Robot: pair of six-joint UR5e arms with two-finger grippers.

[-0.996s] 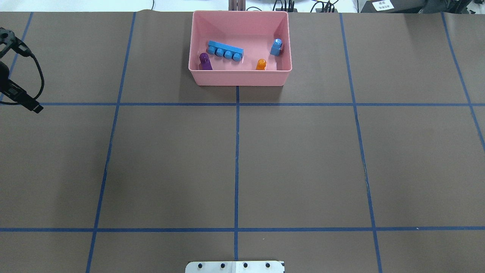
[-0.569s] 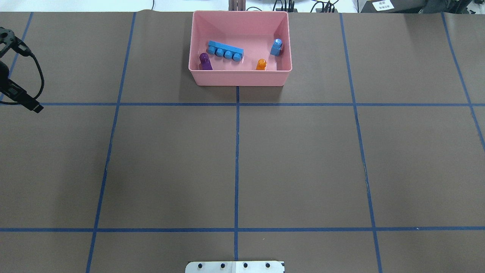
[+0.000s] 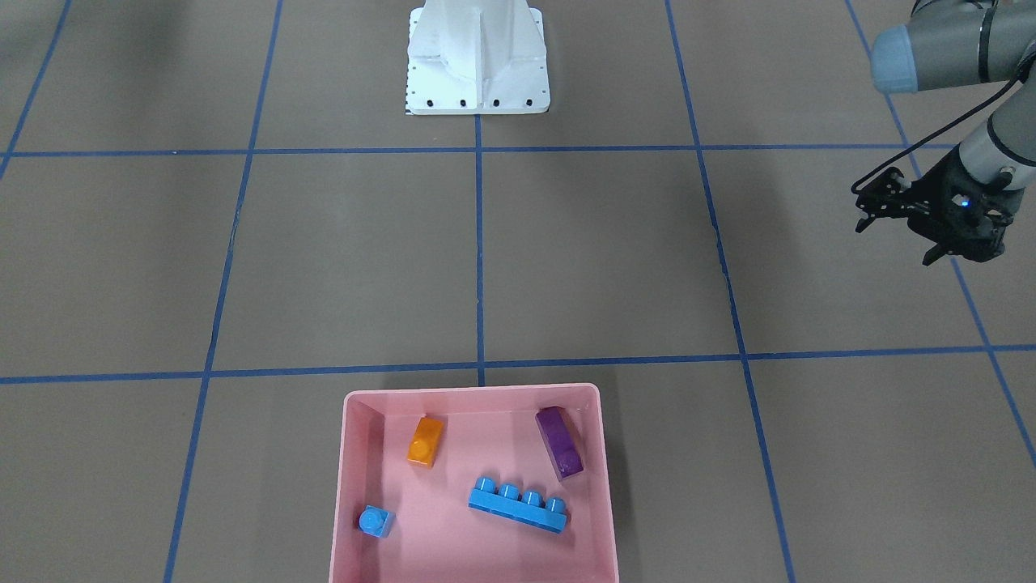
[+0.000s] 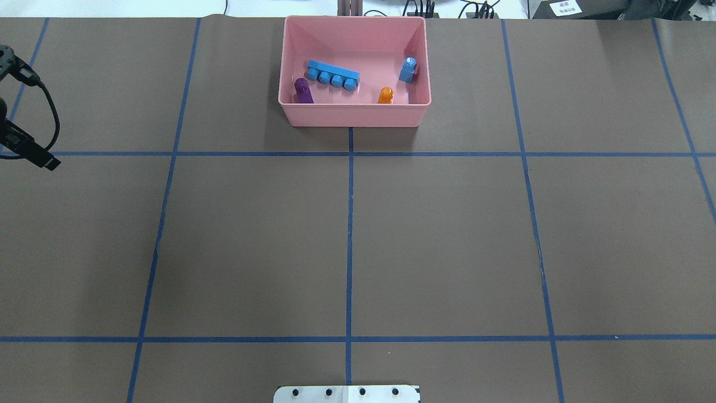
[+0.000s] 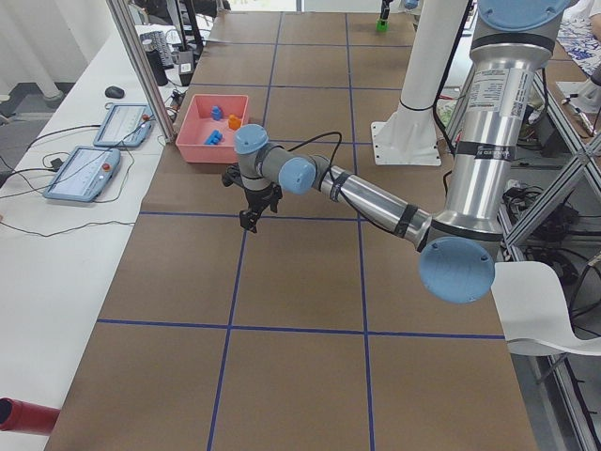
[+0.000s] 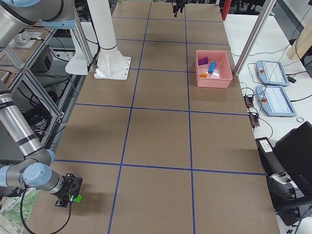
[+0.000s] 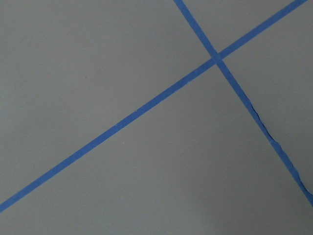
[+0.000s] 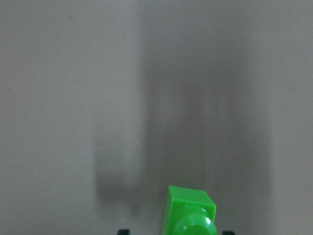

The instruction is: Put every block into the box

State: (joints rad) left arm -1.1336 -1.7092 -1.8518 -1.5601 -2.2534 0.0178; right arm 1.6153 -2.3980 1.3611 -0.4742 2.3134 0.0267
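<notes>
The pink box (image 4: 352,117) stands at the far middle of the table. In it lie a long blue bar (image 4: 333,75), a purple block (image 4: 302,91), an orange block (image 4: 385,95) and a small blue cube (image 4: 408,70). The front-facing view shows the same box (image 3: 473,393). A green block (image 8: 190,210) sits on the table at the robot's far right end (image 6: 75,198). My right gripper (image 8: 174,231) is open, with its fingertips on either side of the green block. My left gripper (image 3: 943,251) is open and empty, far left of the box.
The white robot base (image 3: 477,65) stands at the near middle edge of the table. Blue tape lines mark a grid on the brown table cover. Two teach pendants (image 5: 84,174) lie on the white bench beyond the box.
My left gripper has drifted slightly further toward the left edge of the overhead view. The box and the blocks in it have not moved.
</notes>
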